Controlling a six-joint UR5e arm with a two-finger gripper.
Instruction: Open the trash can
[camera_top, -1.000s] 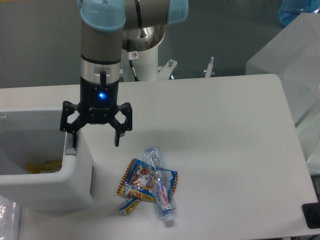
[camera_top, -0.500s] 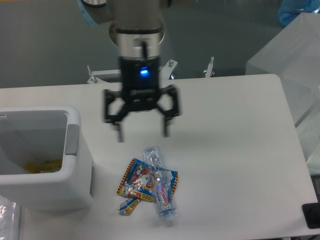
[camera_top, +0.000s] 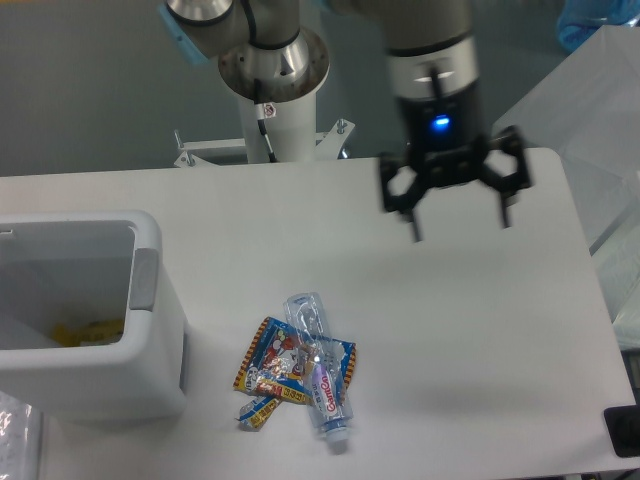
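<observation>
The white boxy trash can (camera_top: 150, 300) stands at the left edge of the table. Its top is open and I see yellow bits inside; the lid itself does not show. A grey push tab (camera_top: 146, 277) sits on its right wall near the rim. My gripper (camera_top: 461, 232) hangs open and empty above the table's right half, far from the can, its two black fingers spread wide.
A pile of snack wrappers (camera_top: 280, 365) and a small clear plastic bottle (camera_top: 320, 375) lies at the table's front middle. The robot base (camera_top: 275, 90) stands behind the table. A translucent box (camera_top: 590, 110) stands past the right edge.
The gripper has swept from the trash can's right rim across to the table's right half, staying open. The can and the wrappers have not moved.
</observation>
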